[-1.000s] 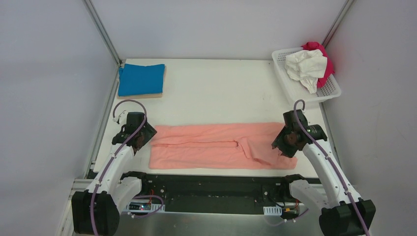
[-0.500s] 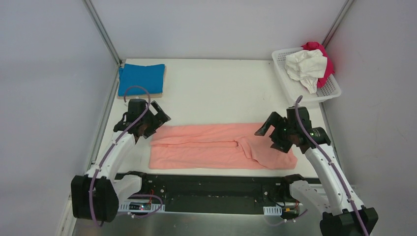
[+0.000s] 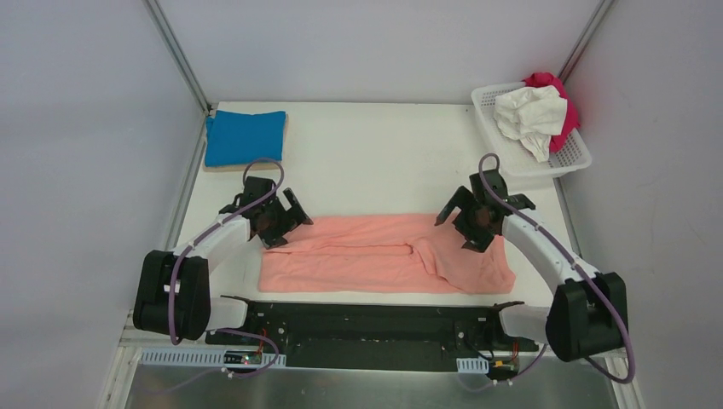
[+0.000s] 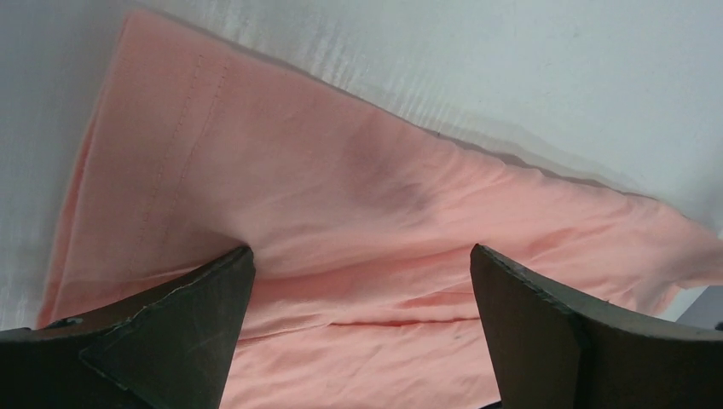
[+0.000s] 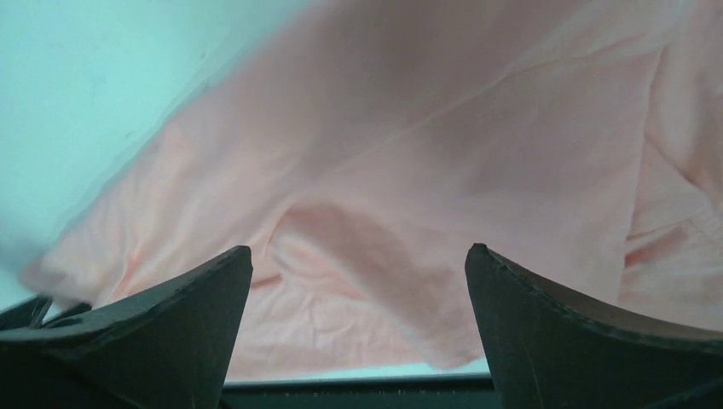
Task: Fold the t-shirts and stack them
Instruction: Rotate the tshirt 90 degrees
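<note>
A salmon-pink t-shirt [image 3: 384, 253] lies folded into a long strip across the near part of the table; it fills the left wrist view [image 4: 341, 213] and the right wrist view [image 5: 443, 170]. My left gripper [image 3: 290, 223] is open over the strip's far left corner. My right gripper [image 3: 454, 228] is open over the strip's far right part, near the sleeve fold. A bright blue t-shirt [image 3: 245, 136] lies folded at the far left. A white t-shirt [image 3: 529, 115] and a magenta t-shirt [image 3: 558, 98] lie crumpled in the basket.
The white lattice basket [image 3: 503, 158] stands at the far right. A thin tan board [image 3: 281, 146] shows under the blue shirt. Grey walls close in the table on the left, back and right. A black rail [image 3: 367, 319] runs along the near edge.
Both grippers have swung inward from the strip's ends and away from me, over its far edge. The pink shirt has not moved.
</note>
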